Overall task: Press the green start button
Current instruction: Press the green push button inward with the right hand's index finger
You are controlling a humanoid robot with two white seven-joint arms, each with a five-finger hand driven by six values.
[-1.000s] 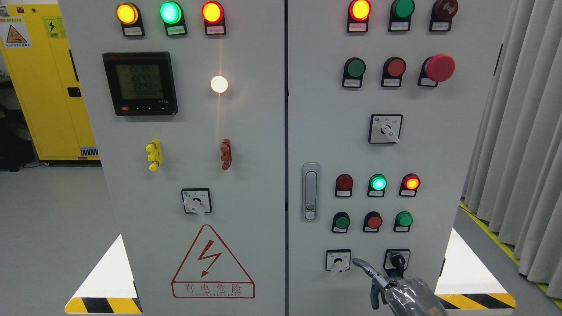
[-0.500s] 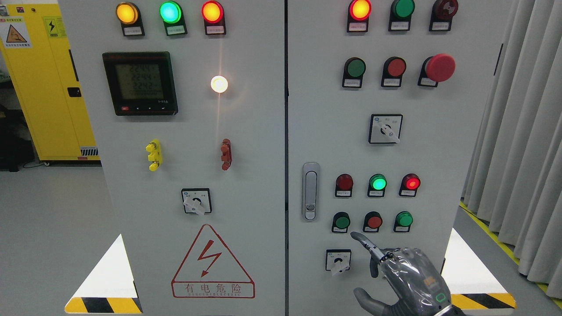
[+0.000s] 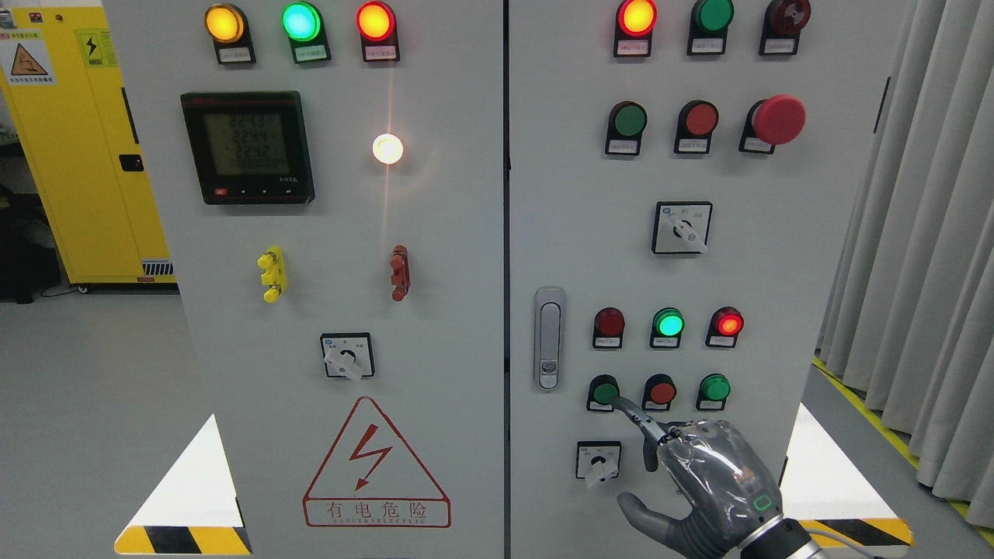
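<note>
The right hand (image 3: 710, 489) comes up from the lower right, grey and glossy under a clear crinkled film. Its index finger is stretched straight, the other fingers are curled in, the thumb juts left, and it holds nothing. The metal fingertip (image 3: 621, 404) meets the lower right edge of the green start button (image 3: 603, 392), a round, dark green dome in a black collar up and left of the palm. Just right of the fingertip sit a round red button (image 3: 661, 391) and a brighter green one (image 3: 714, 387). Below the finger is a square rotary switch (image 3: 598, 461) on the smooth, pale grey cabinet door (image 3: 745, 272).
</note>
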